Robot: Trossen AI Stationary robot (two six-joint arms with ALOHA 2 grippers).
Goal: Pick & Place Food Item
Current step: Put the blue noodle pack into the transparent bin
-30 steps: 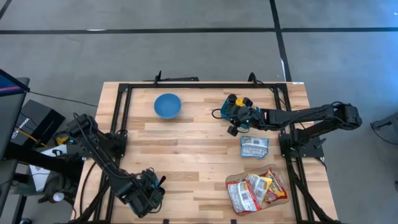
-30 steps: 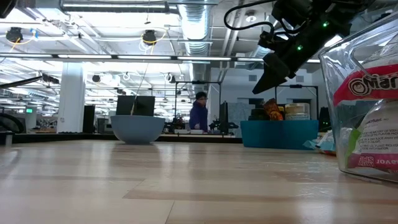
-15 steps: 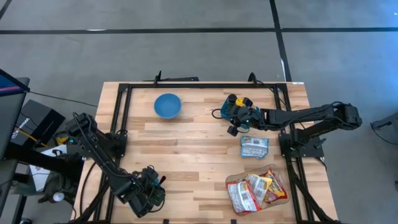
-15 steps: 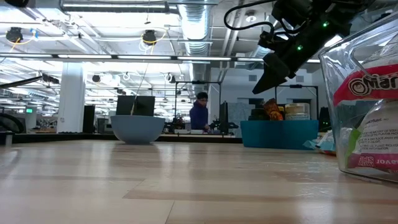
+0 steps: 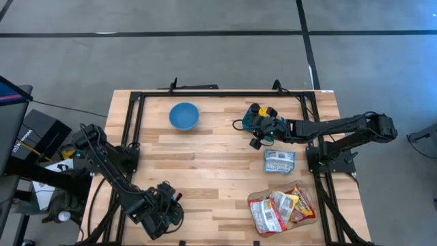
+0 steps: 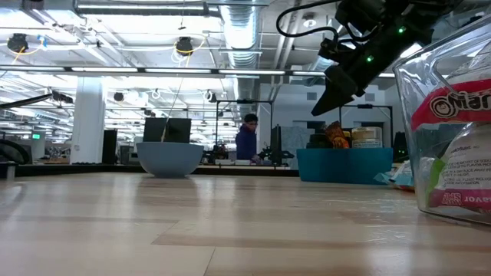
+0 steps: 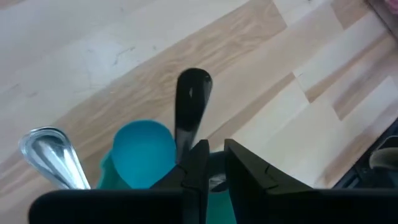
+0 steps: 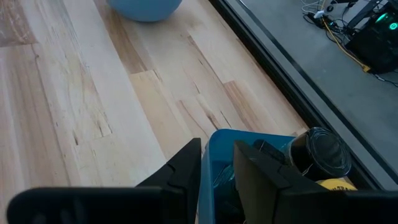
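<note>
Fingers [image 8: 181, 169] of the right gripper [image 5: 255, 127] stand a narrow way apart with nothing between them, and through the gap the right wrist view shows the rim of the teal bin [image 8: 250, 134]. In the low view this gripper hangs above the bin, clear of it, with its tips angled downward. Inside the bin lie a dark round-lidded jar [image 8: 320, 152] and something yellow [image 8: 336, 184]. In the high view, on the table just in front of the bin, a silvery food packet [image 5: 279, 162] lies flat on the wooden table [image 5: 212, 171], apart from the gripper. Farther toward the front right corner, a clear container [image 5: 282, 208] holds several more packets. The blue bowl [image 5: 184, 115] sits at the back of the table, to the left of the bin and well apart from it. At the front left of the table moves the left gripper [image 5: 164, 212], its fingers [image 7: 198, 167] drawn almost together on nothing visible. Beneath it, the left wrist view shows a teal cup [image 7: 107, 177] holding a metal spoon [image 7: 50, 155], a blue spoon [image 7: 143, 152] and a black-handled utensil [image 7: 191, 102]. A person [image 6: 247, 142] stands in the room far behind the table.
</note>
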